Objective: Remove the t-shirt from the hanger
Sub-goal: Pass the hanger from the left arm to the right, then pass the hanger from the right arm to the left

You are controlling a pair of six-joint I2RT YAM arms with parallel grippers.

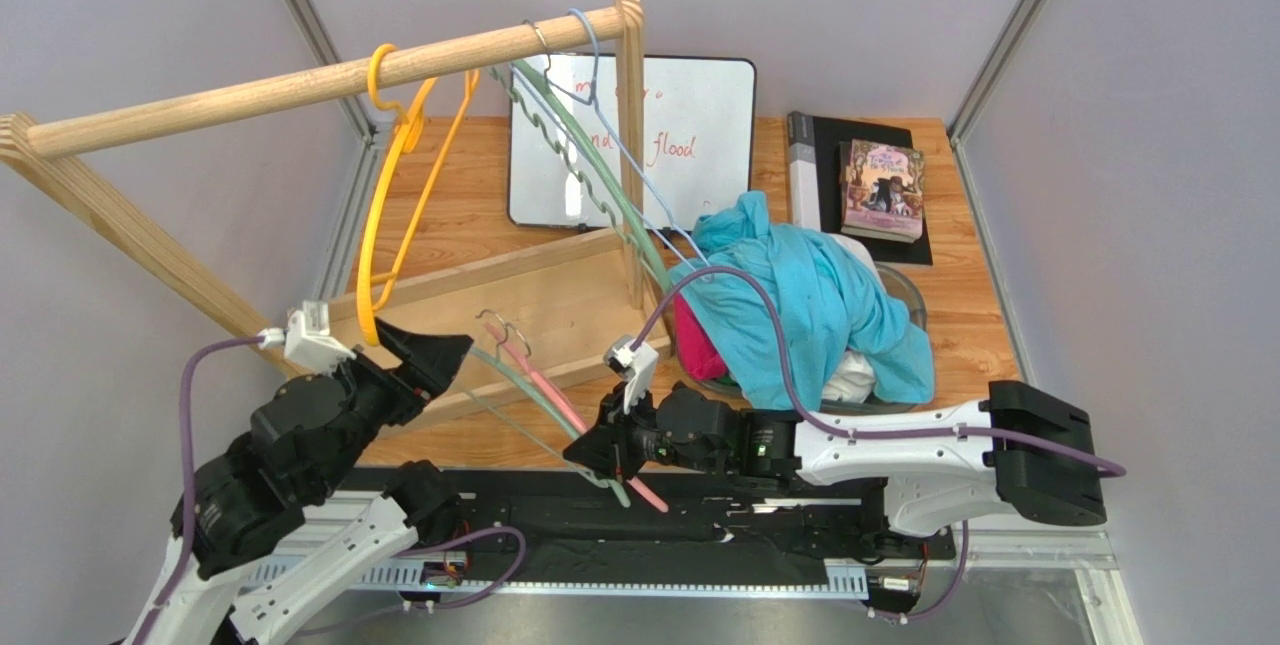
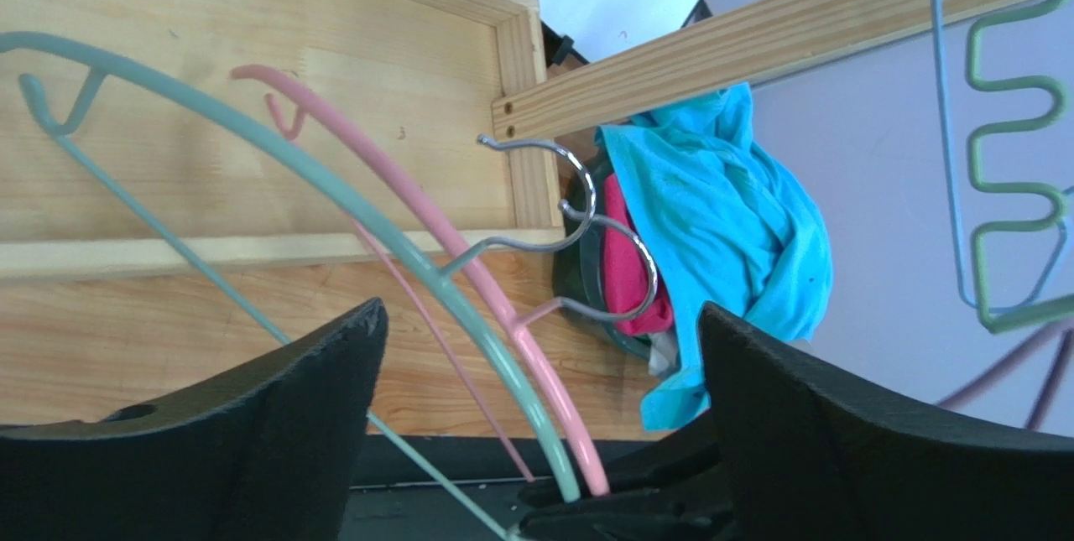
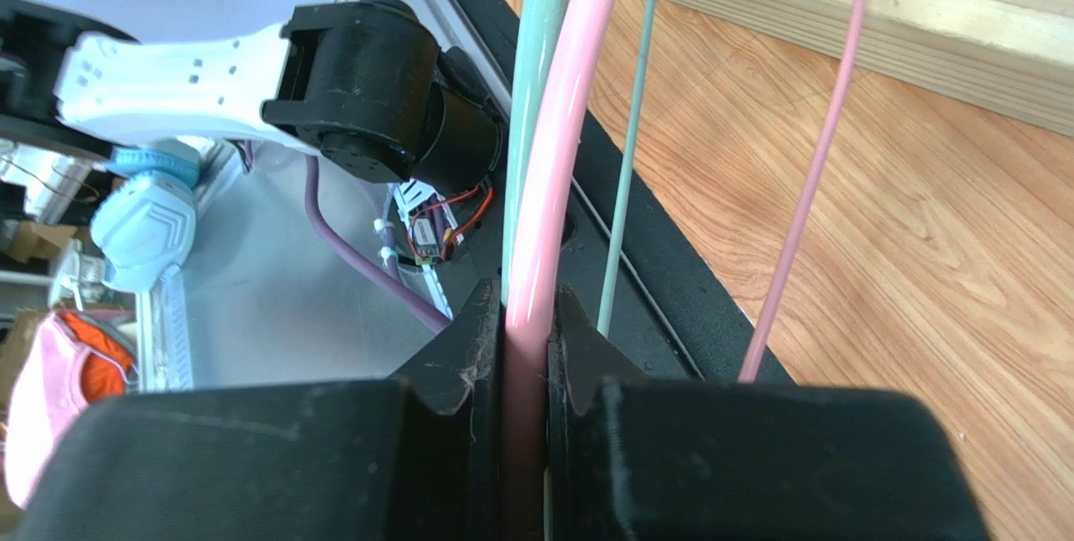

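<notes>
A cyan t-shirt lies crumpled on a pile of clothes at the right of the table, off any hanger; it also shows in the left wrist view as the t-shirt. A pink hanger and a mint hanger are held up bare above the table near the front edge. My right gripper is shut on the pink hanger at its lower arm, with the mint hanger running right beside it. My left gripper is open above both hangers, holding nothing; its jaws stand wide apart.
A wooden rack crosses the back left, carrying a yellow hanger, a green wavy hanger and a thin blue one. Its base frame lies mid-table. A whiteboard and a book sit at the back. A black mat lines the front edge.
</notes>
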